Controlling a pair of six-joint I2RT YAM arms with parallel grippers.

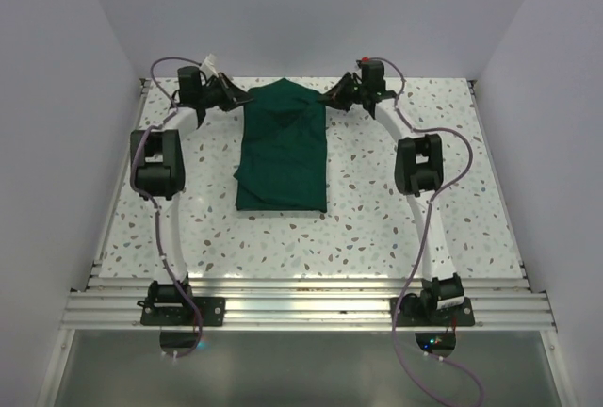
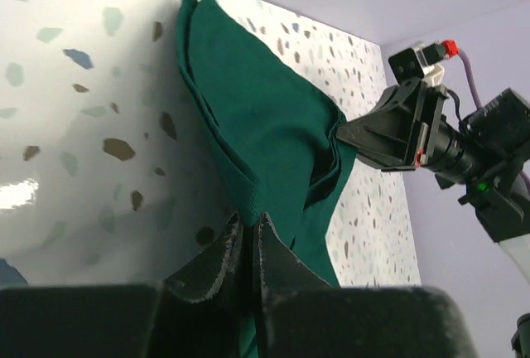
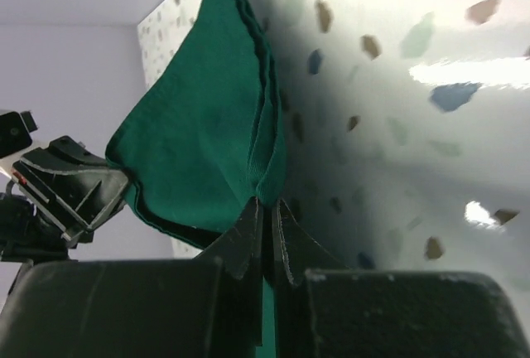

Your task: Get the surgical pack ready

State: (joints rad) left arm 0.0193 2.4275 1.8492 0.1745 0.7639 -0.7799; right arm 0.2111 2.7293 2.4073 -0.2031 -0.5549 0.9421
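Note:
The dark green cloth drape (image 1: 283, 148) lies folded in a long stack in the middle of the table, its far end lifted. My left gripper (image 1: 237, 98) is shut on the drape's far left corner (image 2: 248, 209). My right gripper (image 1: 332, 96) is shut on the far right corner (image 3: 267, 188). Each wrist view shows the other gripper across the raised cloth: the right one (image 2: 348, 133) and the left one (image 3: 124, 177). No steel tray, gauze squares, scissors or forceps are in view.
The speckled white table (image 1: 377, 219) is walled in by lilac panels on the left, back and right. A metal rail (image 1: 301, 299) runs along the near edge with both arm bases on it.

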